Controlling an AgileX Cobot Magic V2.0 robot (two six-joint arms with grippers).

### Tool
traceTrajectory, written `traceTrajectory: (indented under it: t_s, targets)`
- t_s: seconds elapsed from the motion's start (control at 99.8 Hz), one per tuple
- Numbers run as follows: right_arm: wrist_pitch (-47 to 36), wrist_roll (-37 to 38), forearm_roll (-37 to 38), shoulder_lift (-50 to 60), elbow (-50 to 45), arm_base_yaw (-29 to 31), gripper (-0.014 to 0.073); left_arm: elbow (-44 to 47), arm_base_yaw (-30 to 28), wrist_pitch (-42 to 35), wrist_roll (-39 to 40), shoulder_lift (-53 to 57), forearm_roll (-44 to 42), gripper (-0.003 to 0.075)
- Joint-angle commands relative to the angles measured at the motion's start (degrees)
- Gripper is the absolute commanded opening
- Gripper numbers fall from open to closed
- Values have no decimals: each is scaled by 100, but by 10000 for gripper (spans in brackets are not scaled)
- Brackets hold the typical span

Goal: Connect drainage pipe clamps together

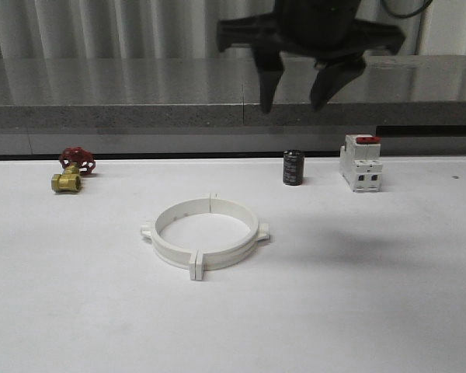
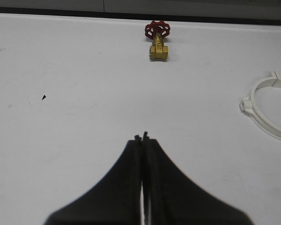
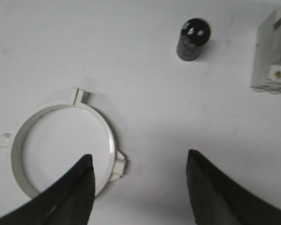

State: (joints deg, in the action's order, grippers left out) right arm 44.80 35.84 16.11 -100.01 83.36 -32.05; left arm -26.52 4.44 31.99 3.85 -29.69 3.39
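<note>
From the front, the drainage pipe clamps (image 1: 206, 237) lie flat on the white worktop (image 1: 373, 311), near its middle. The two half-rings meet tab to tab at the near and far seams, so they already form one closed ring. My right pincer (image 1: 300, 89) hangs high above the worktop's far side, fingers spread and grasping nothing. Behind the ring stand a brass valve with a red handwheel (image 1: 71, 171) off to the left, a small black cylinder (image 1: 293, 168) and a white breaker with a red top (image 1: 361, 162) to the right, all well apart from the clamps.

In my left wrist view, my left pincer (image 2: 143, 138) is clenched on nothing, tips pressed together over bare worktop. The valve (image 2: 158, 42) sits ahead and part of the ring (image 2: 267, 110) shows at the edge.

In my right wrist view, the ring (image 3: 61, 145) lies under my spread fingers (image 3: 84, 180), one paired tab just beside the left finger. The cylinder (image 3: 193, 38) and breaker (image 3: 271, 56) lie beyond.

I judge the joining essentially done; whether the tabs are fully latched I cannot tell. Only drawing clear seems left.
</note>
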Motion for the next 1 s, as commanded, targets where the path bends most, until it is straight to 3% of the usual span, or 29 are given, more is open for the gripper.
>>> traceTrajectory:
  t_s: [0.0, 0.451, 0.811, 0.912, 0.992]
  targets:
    - [-97, -119, 407, 672, -90, 219, 441, -168, -12, -384, 15, -11, 62, -20]
    - [-214, -345, 582, 2970, -2375, 2106, 436, -168, -12, -384, 15, -11, 62, -20]
    - [-189, -461, 588, 4846, -3895, 2298, 428, -168, -12, -384, 15, -11, 62, -20]
    - [-191, -565, 582, 5364, -4243, 2298, 365, -168, -12, -384, 15, -11, 62, -20]
    - [-195, -599, 582, 5788, -4473, 2298, 254, -168, -12, -384, 15, -11, 62, -20]
